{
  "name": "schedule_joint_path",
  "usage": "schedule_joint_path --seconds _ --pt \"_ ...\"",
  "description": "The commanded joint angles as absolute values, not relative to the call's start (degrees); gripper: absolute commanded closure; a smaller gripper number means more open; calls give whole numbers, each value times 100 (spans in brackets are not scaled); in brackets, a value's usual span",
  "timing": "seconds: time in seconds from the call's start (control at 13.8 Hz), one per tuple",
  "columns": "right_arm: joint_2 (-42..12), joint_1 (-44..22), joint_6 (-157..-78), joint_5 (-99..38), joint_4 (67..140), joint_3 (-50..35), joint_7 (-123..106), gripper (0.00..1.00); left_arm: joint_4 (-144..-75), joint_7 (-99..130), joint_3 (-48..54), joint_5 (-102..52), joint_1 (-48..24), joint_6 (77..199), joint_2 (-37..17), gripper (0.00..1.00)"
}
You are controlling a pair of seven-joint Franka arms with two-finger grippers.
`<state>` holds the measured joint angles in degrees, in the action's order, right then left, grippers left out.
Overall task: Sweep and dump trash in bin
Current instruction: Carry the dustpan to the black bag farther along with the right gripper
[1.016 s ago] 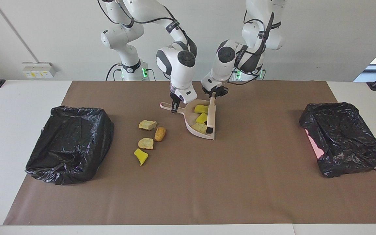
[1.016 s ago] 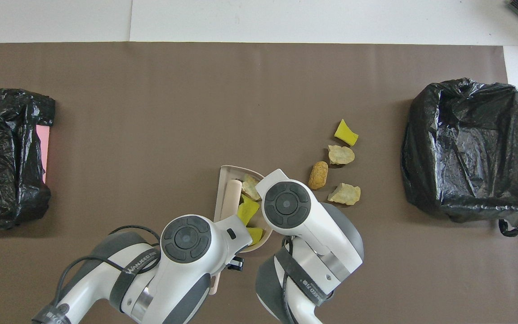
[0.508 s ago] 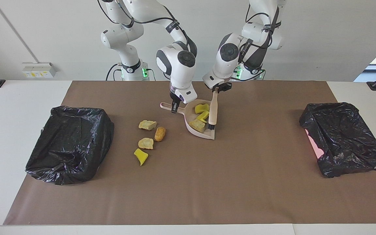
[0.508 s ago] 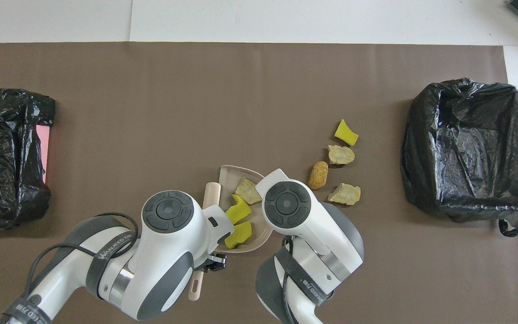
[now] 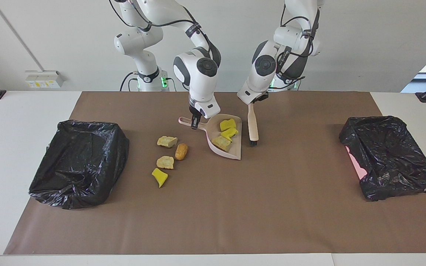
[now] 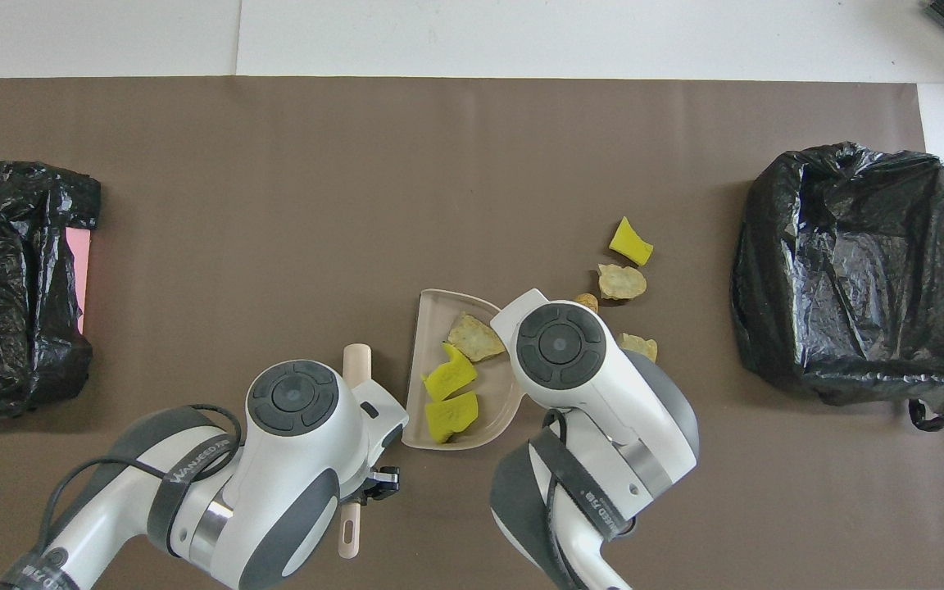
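right tool (image 5: 195, 122): clamped on dustpan (image 5: 227, 146) handle
left tool (image 5: 252, 100): gripping brush (image 5: 252, 125), beside dustpan
dustpan: holds three scraps (image 5: 228, 124)
loose scraps (image 5: 167, 141): four, beside dustpan, toward right arm's end

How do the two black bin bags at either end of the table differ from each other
The bin at the right arm's end stands open, its mouth showing a hollow inside; the bin at the left arm's end looks crumpled, its liner bunched over it. A strip of pink shows at the edge of the left-end bin; none shows on the right-end bin. Four loose scraps lie closer to the right-end bin. Both are lined in glossy black plastic and rest on the brown mat.
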<state>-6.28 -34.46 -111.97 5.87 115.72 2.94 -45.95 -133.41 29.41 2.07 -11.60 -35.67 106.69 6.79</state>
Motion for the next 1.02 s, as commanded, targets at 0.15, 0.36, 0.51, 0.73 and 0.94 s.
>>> schedule_joint_path --seconds 0.15,0.36,0.51,0.73,0.94 --pt "271 -2568 -10530 598 11514 290 -5238 100 -14079 3760 264 -1230 -4305 11205 1388 100" --pt "606 -1752 -10251 580 11164 325 -5615 100 -14483 4718 264 -1230 -5210 11820 1424 100" --pt "545 -1058 -9828 571 10620 325 -5756 100 -14563 4798 264 -1248 -5500 11909 1476 100" --pt "291 84 -9668 299 10231 343 -6405 100 -14862 5071 272 -1248 -5826 12093 1591 100" --pt "-182 1200 -9738 439 9751 343 -7124 100 -14871 5107 255 -1641 -5827 12129 1582 100"
